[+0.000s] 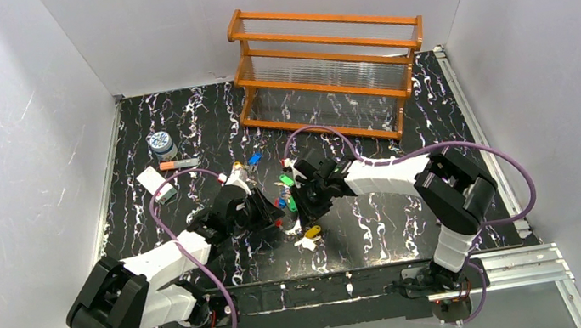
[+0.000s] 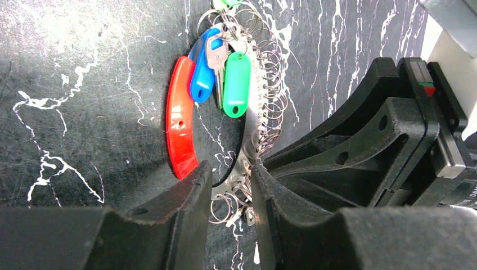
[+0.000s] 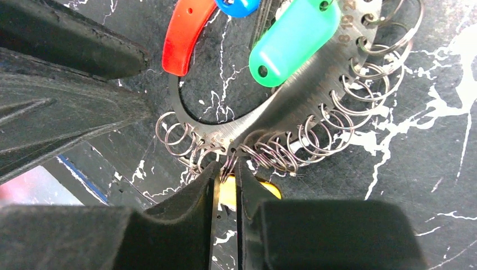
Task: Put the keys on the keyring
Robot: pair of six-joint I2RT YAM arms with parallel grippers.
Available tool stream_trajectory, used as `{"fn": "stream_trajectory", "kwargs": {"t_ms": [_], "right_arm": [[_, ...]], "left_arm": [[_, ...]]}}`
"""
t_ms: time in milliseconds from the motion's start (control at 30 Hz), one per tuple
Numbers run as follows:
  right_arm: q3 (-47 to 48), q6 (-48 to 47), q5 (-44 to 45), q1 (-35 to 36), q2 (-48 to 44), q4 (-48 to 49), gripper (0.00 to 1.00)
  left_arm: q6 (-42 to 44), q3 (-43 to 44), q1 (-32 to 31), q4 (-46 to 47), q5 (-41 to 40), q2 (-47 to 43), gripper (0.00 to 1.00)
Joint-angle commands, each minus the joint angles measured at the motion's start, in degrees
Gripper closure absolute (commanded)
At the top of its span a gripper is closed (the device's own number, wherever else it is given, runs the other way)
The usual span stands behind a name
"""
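- Your left end effector (image 2: 230, 171) hovers by the flat metal band of the keyring (image 2: 247, 140). Its fingers are part open, with nothing in the gap. I judge it is there ready to pin the keyring steady on the counter (image 1: 381, 220).
- Your right end effector (image 3: 226, 169) meets the keyring from the opposite side, jaws nearly together around one small split ring (image 3: 228, 163). I cannot tell whether it truly bites the wire. It looks placed to steady or pry that ring open for a key.
- A yellow key (image 3: 264, 190) lies just beside those fingers and is probably the next to go on.
- A blue-tagged key (image 2: 202, 73) and a green tag (image 2: 235, 84) already hang on the keyring, beside the red curved piece (image 2: 180, 124).
- The crowded row of rings (image 3: 349, 95) overlaps, so a neighbouring ring could snag your pinch.
- Farther out, a loose blue key (image 1: 254, 159) and a loose green key (image 1: 285, 180) wait in front of the wooden rack (image 1: 330, 73).
- The patterned jar (image 1: 161, 142), white card (image 1: 150, 181) and orange-tipped stick (image 1: 178, 163) sit well to the left, out of the way.
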Motion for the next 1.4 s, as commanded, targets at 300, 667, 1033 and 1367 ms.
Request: {"fn": "stream_trajectory", "kwargs": {"t_ms": [300,667,1033,1367], "right_arm": [[3.0,-1.8,2.6,0.3,-0.8,-2.1,0.85],[2.9,-1.2,-0.4,0.3,1.2,0.0,0.84],[4.0,-2.7,2.0,0.2,1.3,-2.2,0.88],[4.6,-5.2,2.5,0.3,-1.5,-2.0,0.99]], "left_arm": [[0.2,-0.3,0.0,0.4,-0.3,0.5,0.69],[0.4,-0.4,-0.1,0.1,-0.3,-0.1,0.69],[0.7,0.1,0.0,0.0,-0.6,0.1,0.69],[4.3,2.7,0.0,-4.1,-2.1,-2.1,0.69]]}}
